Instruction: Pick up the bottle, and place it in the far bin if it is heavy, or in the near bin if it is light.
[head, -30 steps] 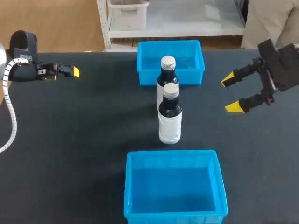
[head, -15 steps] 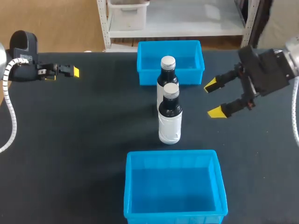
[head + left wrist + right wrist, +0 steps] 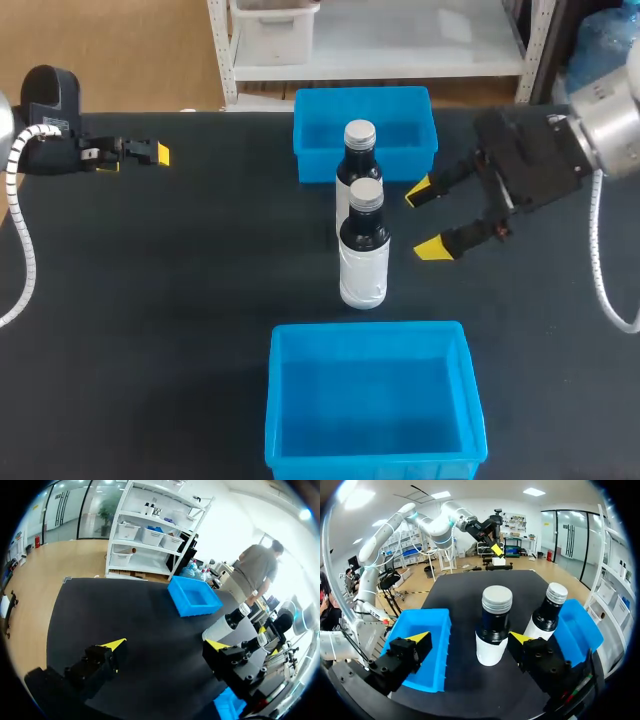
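A black table (image 3: 150, 300) fills the head view. The far bin (image 3: 365, 120), blue, sits at upper centre and the near bin (image 3: 375, 400), also blue, at lower centre. Between them two dark bottles with white labels stand upright in a row: the farther bottle (image 3: 357, 160) a little in front of the far bin, the nearer bottle (image 3: 363, 245) just in front of it at mid-frame. The right gripper (image 3: 425, 219) hangs at centre right, its claw spread wide, just beside the nearer bottle without touching it and holding nothing. The left gripper (image 3: 155, 153) is at upper left, well apart from everything. In the left wrist view the left gripper (image 3: 165, 645) is released, fingers wide apart over bare table, with the far bin (image 3: 194, 596) well ahead. In the right wrist view the right gripper (image 3: 470, 637) gapes with nothing in it; the nearer bottle (image 3: 492, 630) stands ahead of the gap, apart from both fingers, the farther bottle (image 3: 547, 615) beside it, the near bin (image 3: 422, 645) and far bin (image 3: 577, 630) flanking.
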Tool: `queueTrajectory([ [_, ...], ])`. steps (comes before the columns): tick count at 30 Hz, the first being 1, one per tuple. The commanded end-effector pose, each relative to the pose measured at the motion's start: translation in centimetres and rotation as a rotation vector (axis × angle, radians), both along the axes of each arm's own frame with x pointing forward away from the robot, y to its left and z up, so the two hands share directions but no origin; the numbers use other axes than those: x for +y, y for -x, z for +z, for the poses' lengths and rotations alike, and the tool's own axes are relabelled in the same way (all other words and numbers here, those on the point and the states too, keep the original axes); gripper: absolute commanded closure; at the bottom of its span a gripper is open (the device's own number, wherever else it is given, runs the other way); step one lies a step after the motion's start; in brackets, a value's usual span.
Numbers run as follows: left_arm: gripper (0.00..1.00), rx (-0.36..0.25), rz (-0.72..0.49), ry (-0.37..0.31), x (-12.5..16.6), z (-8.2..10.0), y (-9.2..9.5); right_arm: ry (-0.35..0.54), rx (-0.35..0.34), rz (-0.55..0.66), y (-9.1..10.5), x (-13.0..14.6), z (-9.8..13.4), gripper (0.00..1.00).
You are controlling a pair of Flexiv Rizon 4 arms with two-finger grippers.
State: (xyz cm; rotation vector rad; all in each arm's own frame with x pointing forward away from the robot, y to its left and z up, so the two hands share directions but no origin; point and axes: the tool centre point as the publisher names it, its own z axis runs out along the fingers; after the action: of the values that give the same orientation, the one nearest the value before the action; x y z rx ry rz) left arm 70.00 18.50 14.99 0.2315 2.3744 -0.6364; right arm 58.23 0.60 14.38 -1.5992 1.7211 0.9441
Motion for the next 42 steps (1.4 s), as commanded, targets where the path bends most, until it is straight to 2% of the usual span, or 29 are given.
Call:
queueTrajectory([
  [1, 0.0, 0.0, 0.0, 0.0, 0.0, 0.0, 0.0, -0.002, -0.001, 0.002, -0.8, 0.8, -0.4, 0.0],
  [24, 0.0, 0.0, 0.0, 0.0, 0.0, 0.0, 0.0, -0.021, 0.009, -0.036, -3.2, 3.3, -1.3, 0.0],
  [42, 0.0, 0.0, 0.0, 0.0, 0.0, 0.0, 0.0, -0.031, 0.011, -0.043, -2.9, 5.0, -1.7, 0.0],
])
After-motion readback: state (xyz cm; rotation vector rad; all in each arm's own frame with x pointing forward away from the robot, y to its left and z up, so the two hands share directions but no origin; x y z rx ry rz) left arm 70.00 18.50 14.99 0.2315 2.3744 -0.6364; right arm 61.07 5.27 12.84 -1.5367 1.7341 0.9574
